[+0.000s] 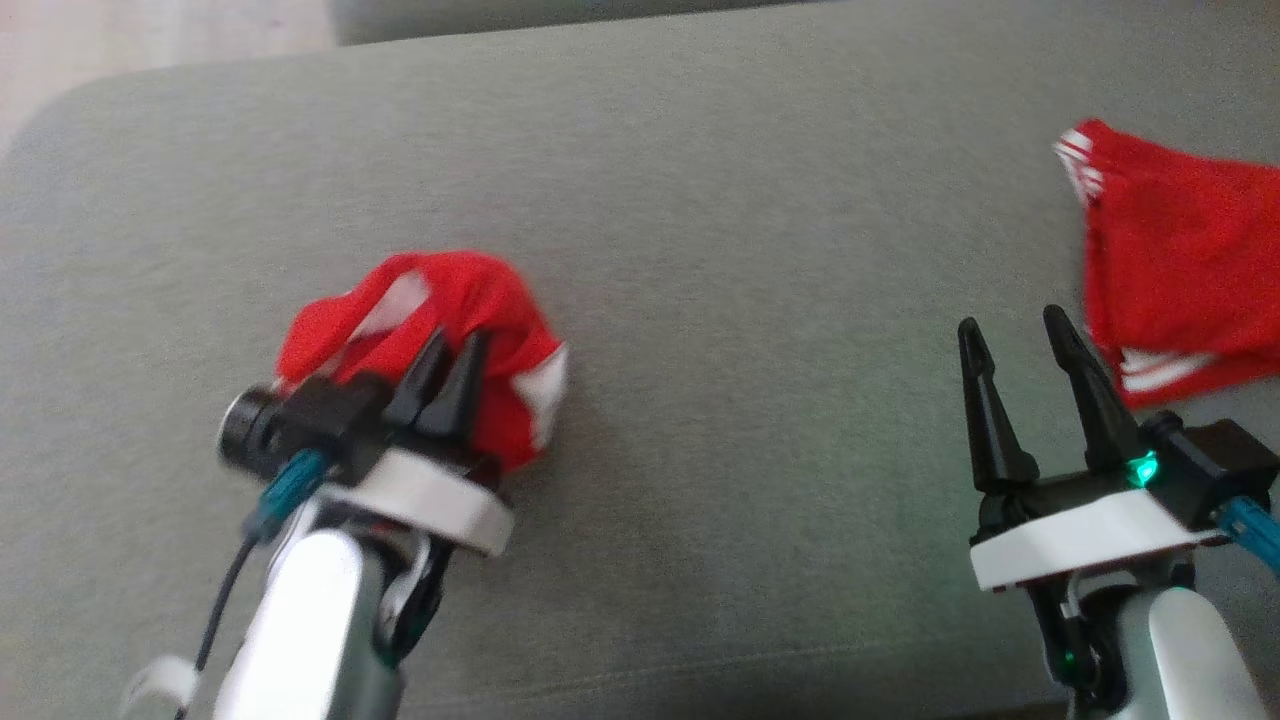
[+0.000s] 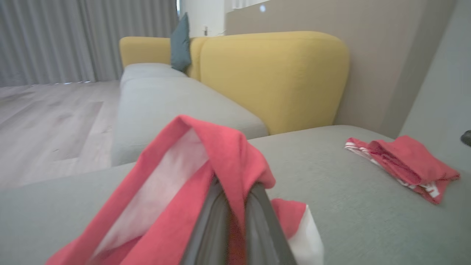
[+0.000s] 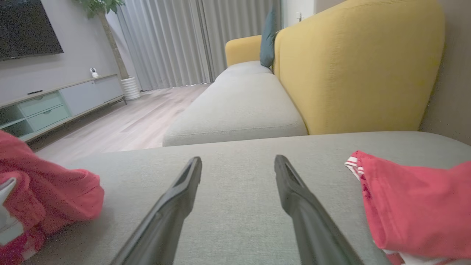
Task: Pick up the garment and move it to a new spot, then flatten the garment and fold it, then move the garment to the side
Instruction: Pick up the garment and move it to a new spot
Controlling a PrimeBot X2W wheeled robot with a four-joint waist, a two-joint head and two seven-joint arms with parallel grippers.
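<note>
A crumpled red garment with white panels (image 1: 430, 330) lies bunched on the grey cushion (image 1: 700, 250), left of centre. My left gripper (image 1: 452, 352) is shut on its cloth; in the left wrist view the red fabric (image 2: 206, 173) drapes over the closed fingers (image 2: 217, 224). My right gripper (image 1: 1015, 335) stands open over bare cushion at the lower right, fingers (image 3: 176, 198) spread with nothing between them. A second red garment with white stripes (image 1: 1170, 260) lies flat just right of it, and also appears in the wrist views (image 2: 404, 165) (image 3: 415, 206).
The grey cushion's left end rounds off near pale wooden floor (image 1: 150, 35). A yellow sofa back (image 3: 353, 62) with a teal pillow (image 3: 268, 38) rises behind. A low TV cabinet (image 3: 55, 106) and curtains (image 3: 184, 40) stand across the room.
</note>
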